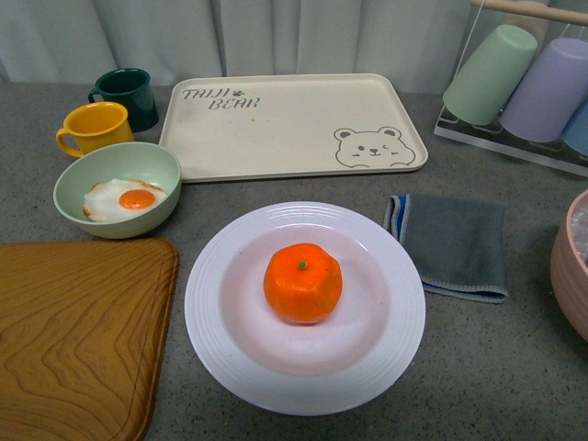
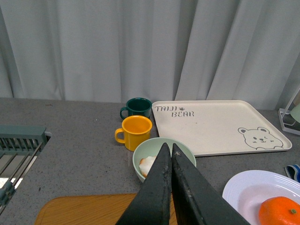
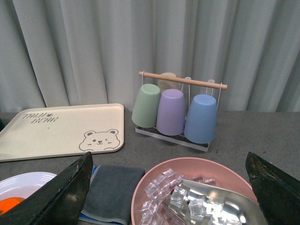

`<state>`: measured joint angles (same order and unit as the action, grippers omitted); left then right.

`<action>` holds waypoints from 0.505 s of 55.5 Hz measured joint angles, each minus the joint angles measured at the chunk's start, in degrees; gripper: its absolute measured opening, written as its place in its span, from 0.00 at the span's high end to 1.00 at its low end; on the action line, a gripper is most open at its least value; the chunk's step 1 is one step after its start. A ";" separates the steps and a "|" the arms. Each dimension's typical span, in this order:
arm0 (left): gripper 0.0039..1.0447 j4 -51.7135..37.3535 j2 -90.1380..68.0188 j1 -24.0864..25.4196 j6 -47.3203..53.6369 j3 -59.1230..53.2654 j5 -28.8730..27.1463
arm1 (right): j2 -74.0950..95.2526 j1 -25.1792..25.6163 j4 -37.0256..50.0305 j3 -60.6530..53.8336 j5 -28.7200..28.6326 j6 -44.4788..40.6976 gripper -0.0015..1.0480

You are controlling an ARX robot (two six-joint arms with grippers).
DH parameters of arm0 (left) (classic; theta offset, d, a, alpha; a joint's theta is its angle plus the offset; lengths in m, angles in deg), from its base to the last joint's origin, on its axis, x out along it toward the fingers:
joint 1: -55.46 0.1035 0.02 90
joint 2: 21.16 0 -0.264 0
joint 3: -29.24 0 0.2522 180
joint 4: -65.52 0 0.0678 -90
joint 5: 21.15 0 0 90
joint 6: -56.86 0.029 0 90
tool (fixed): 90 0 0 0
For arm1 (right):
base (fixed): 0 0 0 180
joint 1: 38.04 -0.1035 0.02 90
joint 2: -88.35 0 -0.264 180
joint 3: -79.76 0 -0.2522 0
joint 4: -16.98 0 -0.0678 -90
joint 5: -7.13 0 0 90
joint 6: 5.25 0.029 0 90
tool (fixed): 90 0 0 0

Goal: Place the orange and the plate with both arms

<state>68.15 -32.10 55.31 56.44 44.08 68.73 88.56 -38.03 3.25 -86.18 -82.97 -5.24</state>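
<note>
The orange (image 1: 303, 282) sits in the middle of the white ridged plate (image 1: 230, 349) at the table's front centre. No arm shows in the front view. In the left wrist view my left gripper (image 2: 168, 147) is shut and empty, held above the wooden board with the pale green bowl beyond its tips; the plate (image 2: 243, 187) and orange (image 2: 280, 212) lie off to its side. In the right wrist view my right gripper (image 3: 168, 161) is open wide and empty above the pink bowl of ice; a sliver of plate (image 3: 23, 180) and orange (image 3: 11, 205) shows.
A beige bear tray (image 1: 294, 124) lies behind the plate. A pale green bowl (image 1: 118, 188) with a fried egg, a yellow mug (image 1: 95, 129) and a dark green mug (image 1: 129, 95) stand at left. A wooden board (image 1: 73, 340), grey cloth (image 1: 455, 243), cup rack (image 1: 524, 83) and pink bowl (image 1: 571, 266) surround.
</note>
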 joint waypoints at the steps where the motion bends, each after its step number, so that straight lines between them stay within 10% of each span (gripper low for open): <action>1: 0.97 0.20 0.22 0.00 0.00 0.00 0.00 | 0.00 0.00 0.00 0.00 0.00 0.00 0.09; 28: 0.96 11.02 10.69 0.00 0.00 0.00 0.13 | 0.00 0.00 0.00 0.00 0.00 0.00 0.09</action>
<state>79.16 -21.41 55.31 56.44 44.08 68.86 88.56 -38.03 3.25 -86.18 -82.97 -5.24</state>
